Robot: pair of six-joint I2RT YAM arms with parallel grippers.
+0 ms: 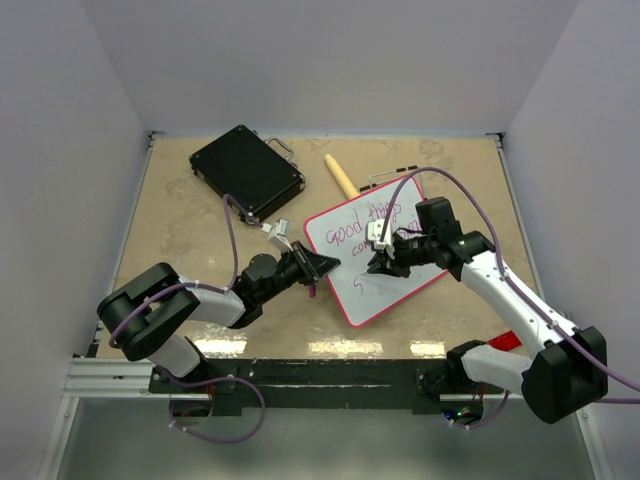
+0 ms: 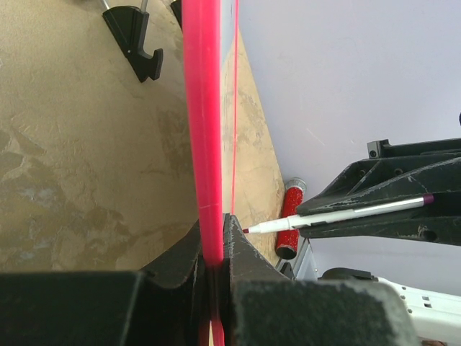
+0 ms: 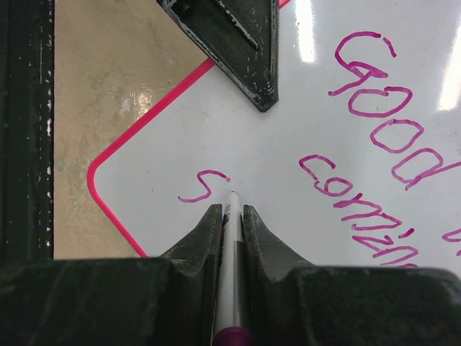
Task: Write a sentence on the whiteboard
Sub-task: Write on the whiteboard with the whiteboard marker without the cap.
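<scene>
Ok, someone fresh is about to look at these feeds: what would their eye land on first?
Most likely the pink-purple handwritten marker words on the small glossy white board with the red-pink rim at mid-table, the third line just an "s". Next, the right gripper shut on a slim white marker with its tip just beside that letter, and the left gripper clamped on the board's left edge.

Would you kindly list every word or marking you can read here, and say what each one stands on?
"Good": pink-purple marker handwriting, top line of the glossy white, pink-rimmed whiteboard.
"things": same line, only roughly legible.
"comin": second line, its end cut off.
"s": third line, alone.
Black hard case: no legible text.
</scene>
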